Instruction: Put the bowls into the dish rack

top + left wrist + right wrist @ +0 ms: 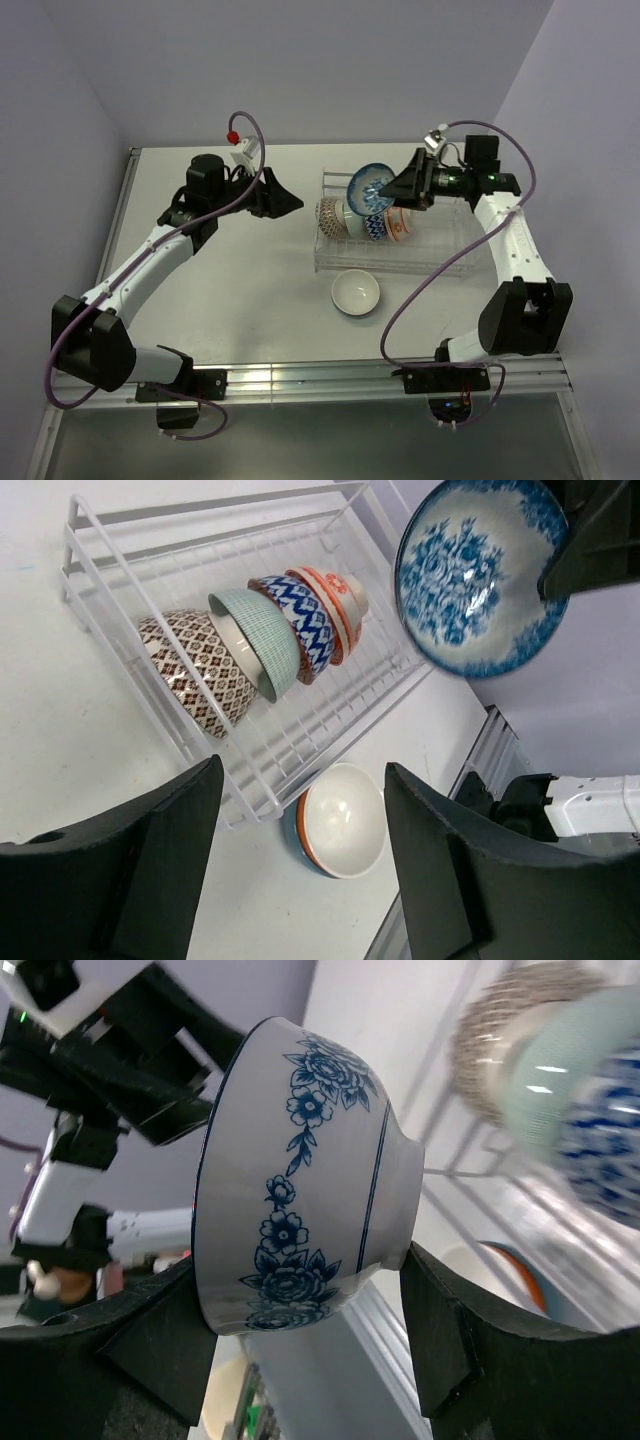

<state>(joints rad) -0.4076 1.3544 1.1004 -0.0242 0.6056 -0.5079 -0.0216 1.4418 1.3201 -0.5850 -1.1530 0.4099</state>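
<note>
The wire dish rack (440,262) (130,540) lies at centre right. Four bowls stand on edge in it in a row: brown-patterned (330,214) (195,670), pale green (258,640), blue zigzag (375,229) (300,625) and orange-red (399,226) (338,602). Above the rack's far side my right gripper (384,188) (295,1290) is shut on a blue-white floral bowl (366,185) (478,575) (300,1160), tilted on its side. A white-lined bowl (356,292) (343,820) with a teal outside sits on the table in front of the rack. My left gripper (290,201) (300,870) hangs open and empty, left of the rack.
A white connector with a red knob (236,140) sits on top of my left gripper's wrist. The right arm's cable (420,290) loops over the table right of the loose bowl. An aluminium rail (320,378) runs along the near edge.
</note>
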